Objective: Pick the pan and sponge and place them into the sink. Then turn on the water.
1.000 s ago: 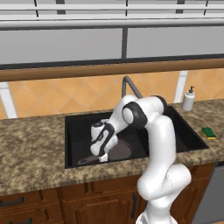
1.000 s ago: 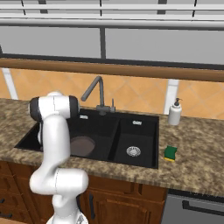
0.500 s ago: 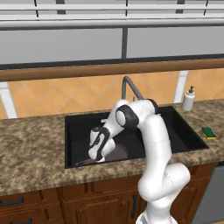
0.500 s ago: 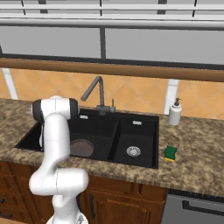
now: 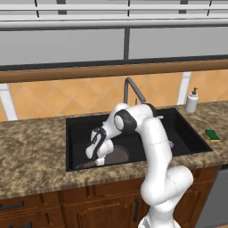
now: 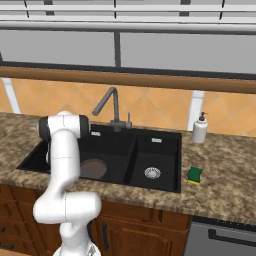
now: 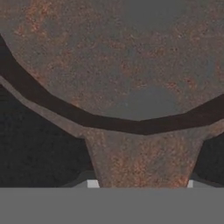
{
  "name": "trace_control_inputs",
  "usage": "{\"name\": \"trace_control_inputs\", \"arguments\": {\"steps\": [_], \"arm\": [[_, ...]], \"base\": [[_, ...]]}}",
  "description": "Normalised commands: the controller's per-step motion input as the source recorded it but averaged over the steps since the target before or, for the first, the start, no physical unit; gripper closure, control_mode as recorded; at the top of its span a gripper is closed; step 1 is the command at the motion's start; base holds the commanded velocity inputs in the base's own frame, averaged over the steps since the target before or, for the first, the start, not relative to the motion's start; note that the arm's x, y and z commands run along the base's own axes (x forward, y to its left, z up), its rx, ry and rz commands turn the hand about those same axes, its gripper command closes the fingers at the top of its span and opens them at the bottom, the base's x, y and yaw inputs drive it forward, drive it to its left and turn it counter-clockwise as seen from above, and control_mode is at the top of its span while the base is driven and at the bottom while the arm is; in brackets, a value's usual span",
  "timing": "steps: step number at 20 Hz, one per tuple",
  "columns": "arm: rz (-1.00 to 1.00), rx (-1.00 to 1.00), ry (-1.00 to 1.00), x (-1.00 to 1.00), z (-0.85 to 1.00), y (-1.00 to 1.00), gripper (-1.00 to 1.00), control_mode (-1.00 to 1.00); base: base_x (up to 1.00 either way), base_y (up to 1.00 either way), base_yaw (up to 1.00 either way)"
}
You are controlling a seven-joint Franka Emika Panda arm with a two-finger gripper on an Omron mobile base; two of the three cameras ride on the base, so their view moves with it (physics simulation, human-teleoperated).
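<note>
The dark brown pan (image 5: 117, 154) lies low in the left basin of the black sink (image 5: 75, 129), its thin handle (image 5: 84, 165) pointing toward the front left. My gripper (image 5: 99, 159) reaches down into that basin and is shut on the pan's handle close to the bowl. In the hand view the rusty brown pan (image 7: 113, 61) spreads wide ahead of me, and its handle (image 7: 140, 162) runs between my fingers. From the right I see the pan (image 6: 93, 168) beside my arm. The yellow and green sponge (image 5: 212, 135) (image 6: 195, 174) lies on the counter right of the sink (image 6: 150, 145). No water shows at the faucet (image 5: 132, 87).
The dark gooseneck faucet (image 6: 107, 102) stands behind the sink's middle divider. A white soap dispenser (image 5: 192, 100) (image 6: 200, 129) stands at the back right on the speckled counter. The right basin holds a silver drain (image 6: 152, 173). Wooden cabinets run below the counter.
My hand has shifted a little left and down in the left basin with the pan's handle still in it. The sponge has not moved.
</note>
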Motion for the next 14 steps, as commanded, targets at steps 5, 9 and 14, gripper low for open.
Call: {"name": "trace_control_inputs", "arguments": {"steps": [5, 9, 14], "arm": [[0.00, 0.04, -0.03, 0.13, -0.16, 0.10, -1.00, -1.00], [0.00, 0.03, -0.08, 0.00, 0.12, 0.12, -1.00, -1.00], [0.03, 0.00, -0.02, 0.00, 0.62, 0.00, -1.00, -1.00]], "base": [[0.00, 0.00, 0.00], [0.00, 0.00, 0.00], [0.00, 0.00, 0.00]]}}
